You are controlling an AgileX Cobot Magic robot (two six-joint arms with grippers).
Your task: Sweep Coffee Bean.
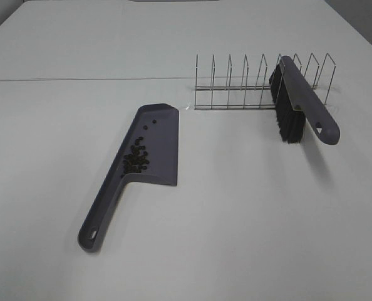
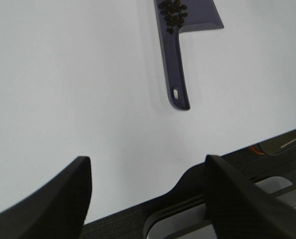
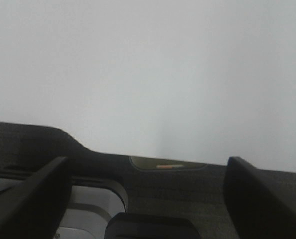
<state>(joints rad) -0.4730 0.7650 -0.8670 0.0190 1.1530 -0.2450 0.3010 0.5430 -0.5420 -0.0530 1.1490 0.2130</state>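
Coffee beans (image 1: 136,160) are sitting inside the dustpan (image 1: 158,144) from where I'm watching, bunched up in a loose little pile on the pan's flat tray, right at the end where the tray is narrowing into the handle (image 1: 101,213). A couple of strays are lying further up the tray toward the far lip, apart from the main bunch. They're looking tiny next to the pan, dark brown to near black, oval, maybe around twenty of them though I'm not managing a proper count. The pan itself is lying flat on the white table (image 1: 248,226), grey-purple, handle pointing toward the near edge. The brush (image 1: 299,103) is resting over on the right side of the overhead view, well apart from the pan, leaning in a wire rack (image 1: 261,84) with its black bristles facing left and its handle end hanging out toward the front. Left wrist view is picking up the pan and the beans too, further out on the table beyond the left gripper (image 2: 148,199), whose fingers (image 2: 63,199) are standing wide apart with nothing between them. Right gripper (image 3: 148,194) is showing the same deal, fingers (image 3: 260,199) spread apart, only bare table ahead of it. Neither arm is showing up in the overhead view.
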